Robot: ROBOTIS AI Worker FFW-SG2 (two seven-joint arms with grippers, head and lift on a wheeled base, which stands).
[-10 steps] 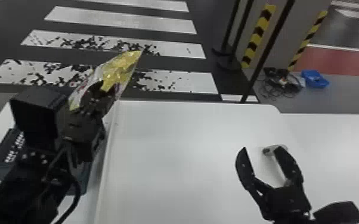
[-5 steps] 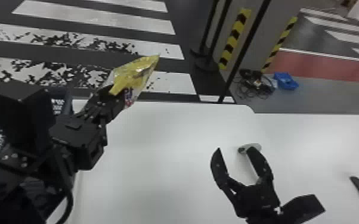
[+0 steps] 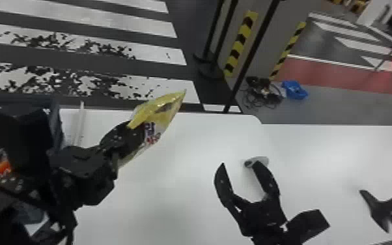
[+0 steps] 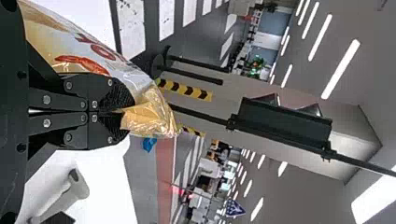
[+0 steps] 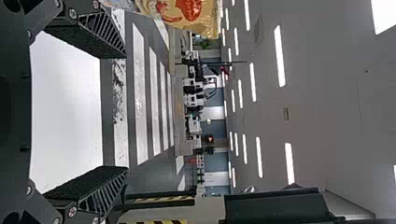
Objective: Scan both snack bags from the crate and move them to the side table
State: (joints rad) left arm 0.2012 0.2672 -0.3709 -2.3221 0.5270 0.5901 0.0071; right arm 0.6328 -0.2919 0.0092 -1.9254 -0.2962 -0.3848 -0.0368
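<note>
Snack bag (image 3: 159,112) held aloft over white tabletop (image 3: 172,208), tilted, yellow end uppermost. Left tool (image 3: 132,132) grasping bag, fingers pressed together on film. Crate (image 3: 18,99) beside left arm, partly hidden by it; orange bag (image 3: 1,168) partly visible there. Right tool (image 3: 240,164) released, fingers spread, nothing between. Pale device (image 3: 259,160) near its fingertip; contact cannot be told. Black stand (image 3: 384,203) on tabletop, right of right tool. Blue tub (image 3: 294,90) on floor beyond.

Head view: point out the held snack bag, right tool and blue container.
Snack bag (image 3: 149,112), head view, yellow upper part.
Right tool (image 3: 239,163), head view, midway between fingertips.
Blue container (image 3: 294,90), head view, middle of its body.
</note>
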